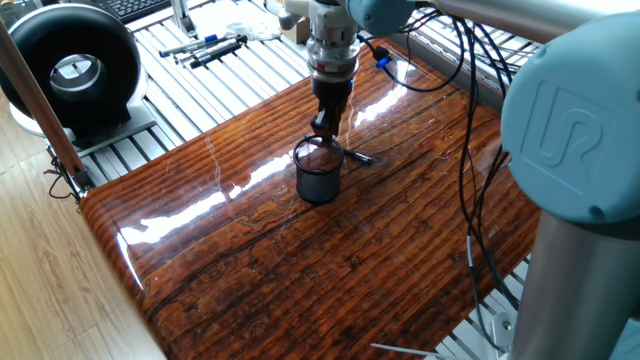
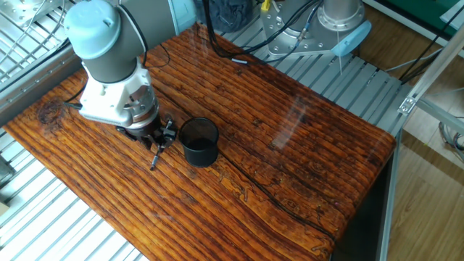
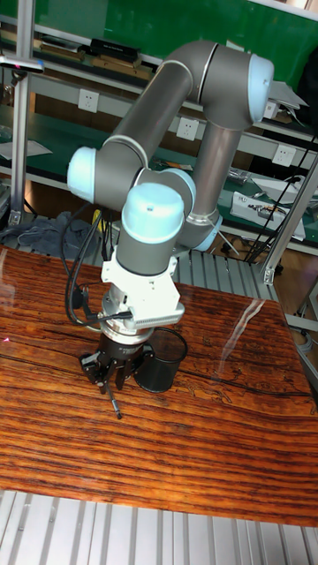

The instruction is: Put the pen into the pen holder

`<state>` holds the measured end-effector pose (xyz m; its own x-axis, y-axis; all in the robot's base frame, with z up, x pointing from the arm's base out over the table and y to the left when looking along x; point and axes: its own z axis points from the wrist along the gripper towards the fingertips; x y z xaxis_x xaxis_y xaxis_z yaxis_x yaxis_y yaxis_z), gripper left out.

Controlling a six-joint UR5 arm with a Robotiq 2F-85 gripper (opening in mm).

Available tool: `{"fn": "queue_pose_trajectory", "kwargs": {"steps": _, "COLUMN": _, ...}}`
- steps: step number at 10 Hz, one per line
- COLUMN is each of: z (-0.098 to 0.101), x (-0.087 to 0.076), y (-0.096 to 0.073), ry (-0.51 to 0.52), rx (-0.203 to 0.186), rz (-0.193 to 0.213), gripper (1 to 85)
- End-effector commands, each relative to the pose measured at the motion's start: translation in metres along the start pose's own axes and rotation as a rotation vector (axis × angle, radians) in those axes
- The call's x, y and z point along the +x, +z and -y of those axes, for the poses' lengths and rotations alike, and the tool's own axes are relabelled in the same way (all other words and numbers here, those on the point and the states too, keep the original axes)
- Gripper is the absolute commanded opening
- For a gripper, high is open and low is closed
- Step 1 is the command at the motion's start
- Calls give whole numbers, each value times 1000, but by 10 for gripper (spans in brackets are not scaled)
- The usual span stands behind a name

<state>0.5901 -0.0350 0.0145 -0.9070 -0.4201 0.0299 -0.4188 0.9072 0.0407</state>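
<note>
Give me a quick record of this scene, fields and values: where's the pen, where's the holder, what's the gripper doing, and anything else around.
pen: lying flat on the wooden table, beside the holder, not in it
pen holder: upright on the table, nothing seen inside
gripper: low over the pen's upper end; grip cannot be told
task state: pen not yet in the holder
background: black fan and markers on the slatted surface beyond the table
</note>
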Motion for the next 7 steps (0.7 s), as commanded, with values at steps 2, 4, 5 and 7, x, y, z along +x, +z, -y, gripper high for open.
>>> {"fn": "queue_pose_trajectory", "kwargs": {"steps": 2, "z": 0, "x": -5, "y": 8, "ry": 2, "rx": -11, "rz": 14, "gripper": 317}}
{"fn": "queue_pose_trajectory", "kwargs": {"steps": 4, "z": 0, "x": -5, "y": 9, "ry": 3, "rx": -12, "rz": 14, "gripper": 293}}
{"fn": "queue_pose_trajectory", "kwargs": {"steps": 5, "z": -1, "x": -6, "y": 10, "ry": 3, "rx": -14, "rz": 15, "gripper": 287}}
{"fn": "queue_pose_trajectory", "kwargs": {"steps": 7, "z": -1, "x": -7, "y": 11, "ry": 2, "rx": -17, "rz": 18, "gripper": 287}}
